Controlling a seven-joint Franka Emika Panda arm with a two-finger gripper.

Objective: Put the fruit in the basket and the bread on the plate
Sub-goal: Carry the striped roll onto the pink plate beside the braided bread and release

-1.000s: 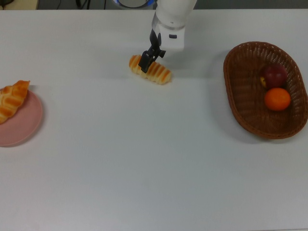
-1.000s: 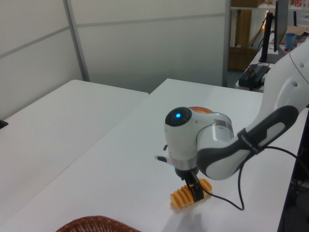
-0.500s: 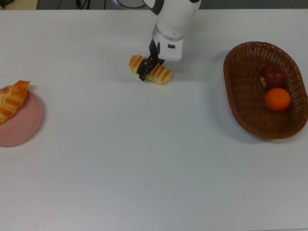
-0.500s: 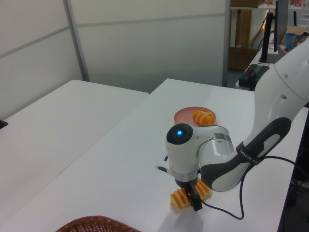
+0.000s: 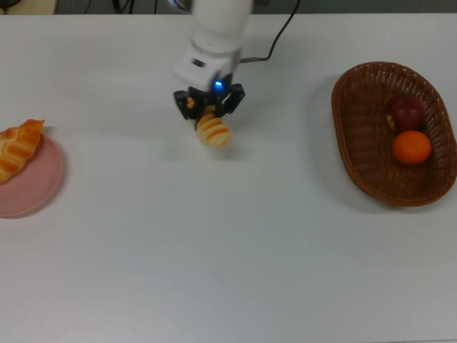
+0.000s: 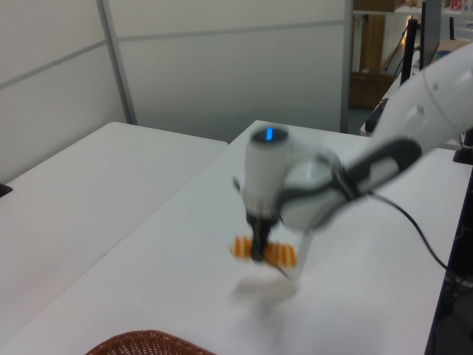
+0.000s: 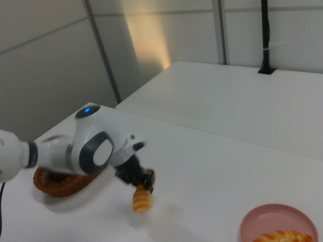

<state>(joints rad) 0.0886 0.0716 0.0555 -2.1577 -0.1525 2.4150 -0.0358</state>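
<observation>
Near the tabletop's [image 5: 228, 250] far edge, the fingers [image 5: 187, 104] clench the striped roll [image 5: 213, 131] (blurred in the left view), lifted clear.

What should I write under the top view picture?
Gripper lifts the striped roll between the pink plate and the basket.

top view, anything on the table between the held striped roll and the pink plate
Nothing: in the top view only bare table lies between the striped roll and the pink plate.
</observation>
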